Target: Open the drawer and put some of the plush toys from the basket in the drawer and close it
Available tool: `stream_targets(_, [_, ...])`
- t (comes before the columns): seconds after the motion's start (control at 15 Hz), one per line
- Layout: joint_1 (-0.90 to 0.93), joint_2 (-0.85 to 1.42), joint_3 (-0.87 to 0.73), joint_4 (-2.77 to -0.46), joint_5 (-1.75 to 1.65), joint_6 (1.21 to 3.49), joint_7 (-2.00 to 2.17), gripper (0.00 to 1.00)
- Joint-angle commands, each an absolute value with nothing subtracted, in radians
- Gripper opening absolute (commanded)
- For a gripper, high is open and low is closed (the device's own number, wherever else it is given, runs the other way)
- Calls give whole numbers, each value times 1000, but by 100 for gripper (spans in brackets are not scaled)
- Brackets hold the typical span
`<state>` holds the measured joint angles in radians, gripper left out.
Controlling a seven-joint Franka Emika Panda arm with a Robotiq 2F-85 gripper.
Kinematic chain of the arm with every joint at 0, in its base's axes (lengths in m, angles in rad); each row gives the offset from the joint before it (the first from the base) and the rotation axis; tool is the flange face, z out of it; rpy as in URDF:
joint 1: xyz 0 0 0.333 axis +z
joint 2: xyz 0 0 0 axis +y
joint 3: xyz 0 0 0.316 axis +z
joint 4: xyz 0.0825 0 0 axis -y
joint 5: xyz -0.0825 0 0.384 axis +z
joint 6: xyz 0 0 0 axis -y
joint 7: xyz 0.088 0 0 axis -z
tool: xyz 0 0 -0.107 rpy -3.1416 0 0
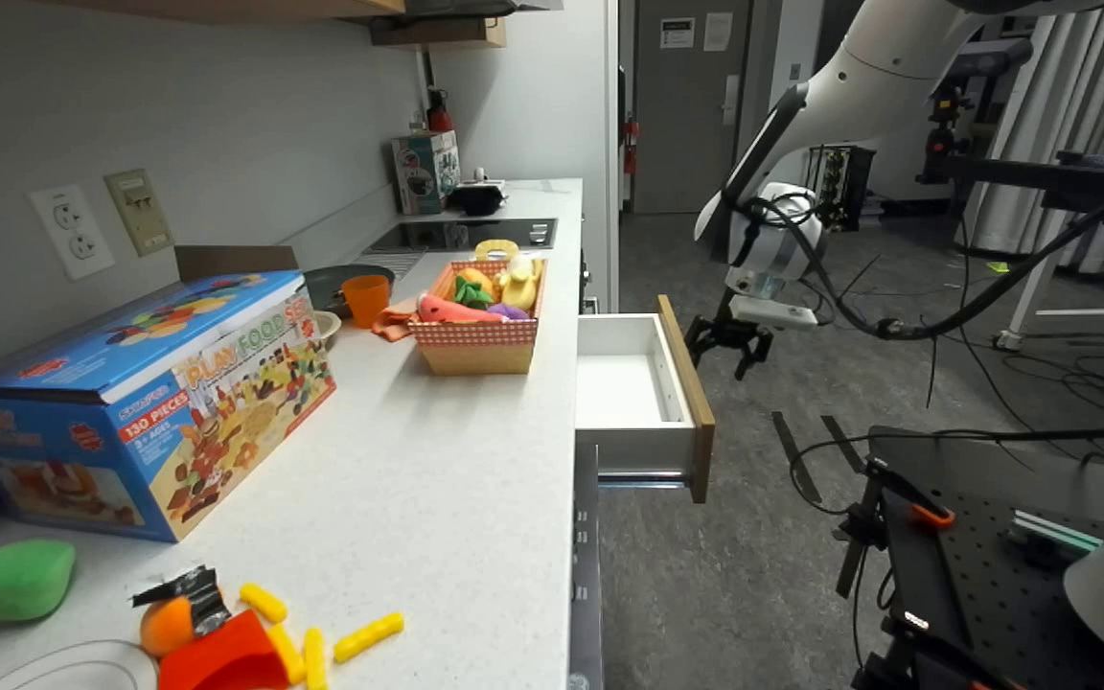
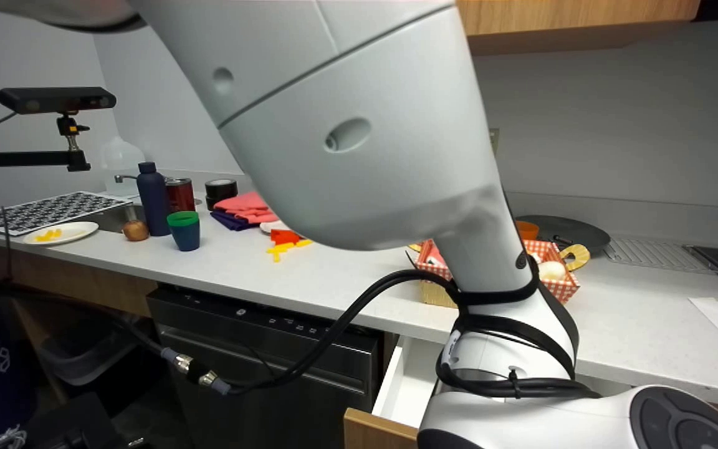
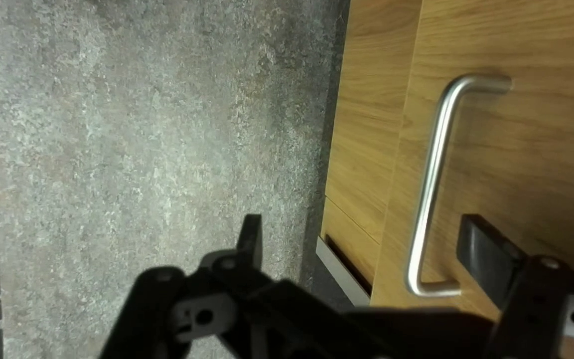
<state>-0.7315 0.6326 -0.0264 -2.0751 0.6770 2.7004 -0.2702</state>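
Note:
The white drawer [image 1: 621,388] stands pulled out below the counter, bare where its inside shows. Its wood-coloured front edge [image 2: 379,430] is partly behind the arm in an exterior view. In the wrist view the drawer front [image 3: 536,164] carries a silver bar handle [image 3: 432,174]. My gripper [image 1: 723,358] is open and empty just outside the drawer front. In the wrist view the gripper [image 3: 361,229] has its fingers wide apart, with the handle between them in the picture; contact cannot be told. The red-checked basket [image 1: 475,356] holds plush toys: red [image 1: 456,311], yellow [image 1: 517,286], orange-green [image 1: 473,289].
A blue play food box [image 1: 226,412], an orange cup [image 1: 367,299] and a cooktop [image 1: 475,233] are on the counter. Yellow sticks [image 1: 368,637], a red container [image 1: 226,661] and a green toy [image 1: 21,580] lie nearer the camera. A dishwasher [image 2: 265,374] is beside the drawer.

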Motion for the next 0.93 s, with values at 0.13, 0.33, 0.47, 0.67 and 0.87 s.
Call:
stream_targets(0.13, [-766,646,23,-2057,670,2828,-447,100])
stream_targets(0.33, [-797,651,59,-2057,630,2890,-534,100])
stream_targets(0.47, [-818,653,76,-2061,579,2910,-555,100])
stream_targets(0.67, [-824,641,79,-2076,541,2900,-489,100])
stream_targets(0.87, [-826,641,81,-2076,538,2900,-494,100])
